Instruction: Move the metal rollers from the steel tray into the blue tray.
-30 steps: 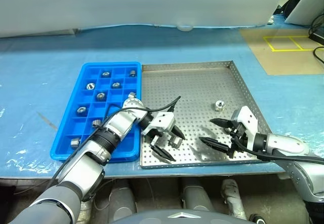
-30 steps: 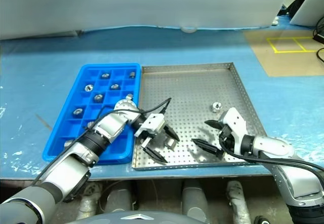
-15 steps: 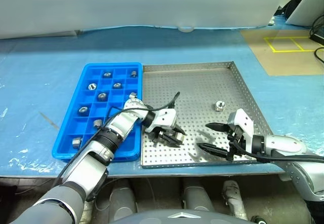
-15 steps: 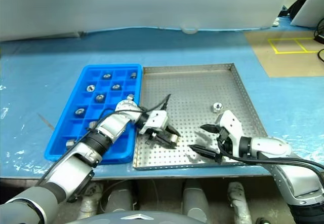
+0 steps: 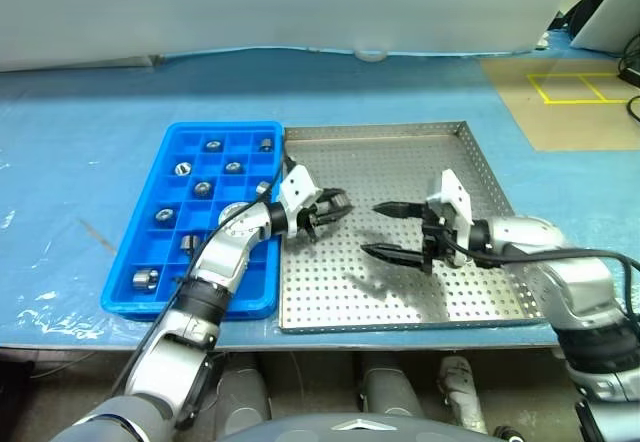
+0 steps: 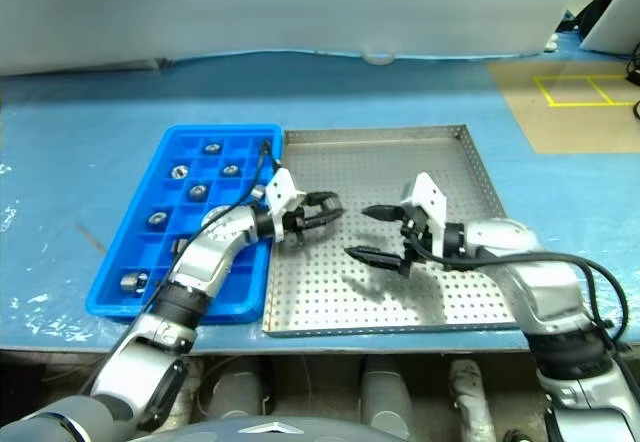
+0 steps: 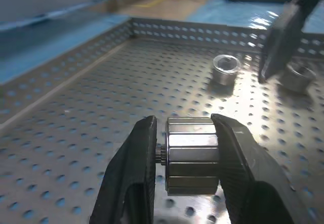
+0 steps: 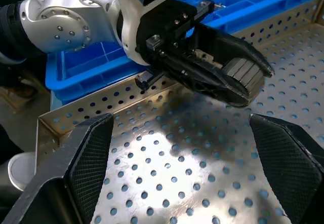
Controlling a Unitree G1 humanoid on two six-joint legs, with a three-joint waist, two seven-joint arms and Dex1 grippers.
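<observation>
One roller point(image 7: 192, 154) clamped between the left gripper point(image 5: 335, 205) fingers above the steel tray point(image 5: 400, 152); right gripper point(image 5: 385, 230) spread wide nearby, holding nothing; blue tray point(image 5: 150, 187) beside, several rollers inside

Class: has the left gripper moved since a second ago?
Yes. The left gripper, shut on a roller, moved up the steel tray from its near edge.
</observation>
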